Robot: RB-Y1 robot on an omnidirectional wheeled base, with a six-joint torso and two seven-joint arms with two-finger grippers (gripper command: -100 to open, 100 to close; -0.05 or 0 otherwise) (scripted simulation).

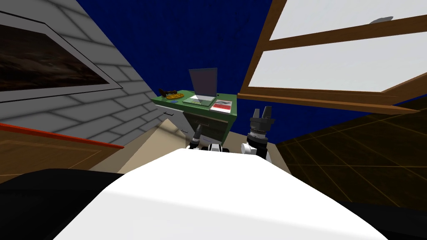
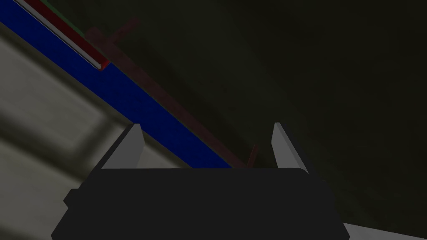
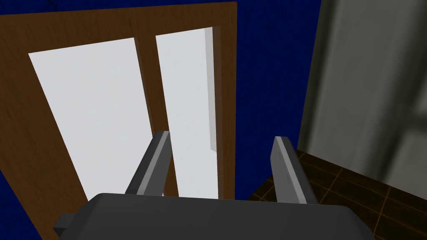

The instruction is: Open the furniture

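**Left jaws at the handle: square up, then close**

The green cabinet [image 1: 219, 125] stands against the blue wall just ahead of you. Your left jaws are low at its front, spread wide with nothing held. In the left wrist view a dark reddish bar handle [image 2: 167, 93] crosses a dark panel aslant. Its near end seems to lie between the jaws, close to their base (depth there is hard to read).

I'd judge this the grasp step. Roll the wrist so the jaws stand square across the bar. Slide toward its middle rather than the post at its end, then close and pull straight out from the front. A skewed pull would likely slip off or bind. Your right jaws are open too and empty, raised off to the cabinet's right and well apart from it.

The cabinet's fronts look shut. The drawer [image 1: 172, 111] at the upper left shows a small handle, and its contents are hidden. On the surface [image 1: 232, 100] sit an open laptop [image 1: 203, 85], a plate [image 1: 174, 96] with something yellow on it, and a red-and-white paper [image 1: 221, 106]. Pull gently so the laptop does not rock.
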